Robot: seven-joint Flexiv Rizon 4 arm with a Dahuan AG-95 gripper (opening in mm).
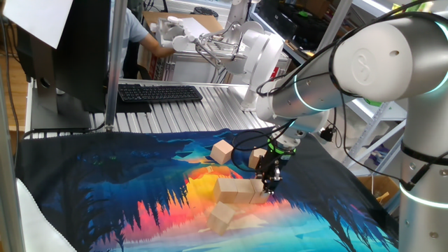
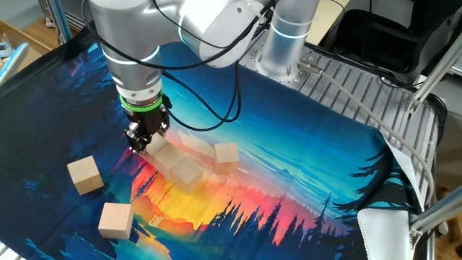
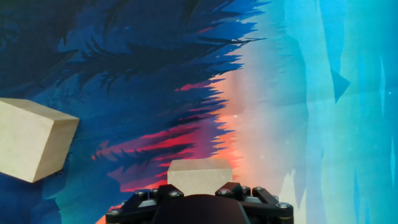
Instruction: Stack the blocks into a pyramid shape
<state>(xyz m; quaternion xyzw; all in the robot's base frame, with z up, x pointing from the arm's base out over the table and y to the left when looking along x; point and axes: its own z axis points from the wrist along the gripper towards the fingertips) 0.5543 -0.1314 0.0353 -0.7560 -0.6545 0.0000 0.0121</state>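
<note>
- Blocks: six light wooden cubes are countable on the printed cloth (image 2: pixel 303 144) in the other fixed view.
- Row: three blocks lie in a line near the cloth's middle, over the orange and yellow part of the print. The end block (image 2: pixel 226 157) sits farthest from the gripper, the middle block (image 2: pixel 187 172) is touching or just beside it, and the third block (image 2: pixel 164 153) lies at the gripper's tip.
- Loose blocks: one (image 2: pixel 85 175) lies well apart from the row on the dark blue part; another (image 2: pixel 116 219) lies nearer the cloth's edge, on the orange band; a third lies close to the row.
- In one fixed view, the row (image 1: pixel 238 190) appears beside the gripper, with a separate block (image 1: pixel 222 151) behind it and another (image 1: pixel 221 217) in front.
- No block rests on top of another; all lie on the cloth.
- Gripper (image 2: pixel 142 143): points straight down, its tip low at the row's end block. The hand view shows a block (image 3: pixel 199 176) directly under the gripper body, between the fingers. Whether the pads press on it or merely straddle it cannot be told.
- The hand view also shows a second block (image 3: pixel 34 140) off to the side, tilted in the frame.
- Arm (image 2: pixel 180 25): silver, with a green ring above the gripper and black cables.
- Surroundings: ribbed metal table (image 1: pixel 196 112) beyond the cloth, with a black keyboard (image 1: pixel 159 92) on it.
</note>
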